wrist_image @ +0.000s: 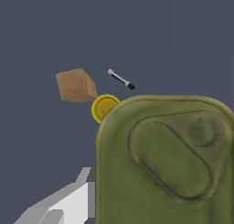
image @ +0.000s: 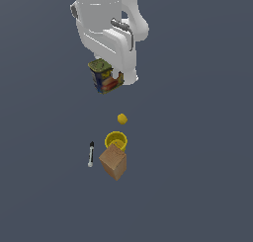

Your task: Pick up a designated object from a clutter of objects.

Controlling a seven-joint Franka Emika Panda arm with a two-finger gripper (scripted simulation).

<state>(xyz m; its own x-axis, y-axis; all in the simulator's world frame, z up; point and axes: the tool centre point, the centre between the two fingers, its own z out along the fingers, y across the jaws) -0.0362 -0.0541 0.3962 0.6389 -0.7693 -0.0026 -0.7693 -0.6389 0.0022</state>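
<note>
Tool (image: 112,82) is clamping the can (image: 104,76), carrying it tilted, clear above the worktop (image: 197,162); its olive top is filling the wrist view since the camera sits right over it. Brown box (image: 113,161), yellow cup (image: 116,139), marker (image: 91,153), ball (image: 122,119) are lying below, apart from it

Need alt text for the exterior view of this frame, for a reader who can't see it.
A white robot arm's claw holds a small can with an olive-green top, tilted, above a dark grey floor. Below it in the picture lie a yellow ball, a yellow cup against a brown box, and a black-and-white marker.
</note>
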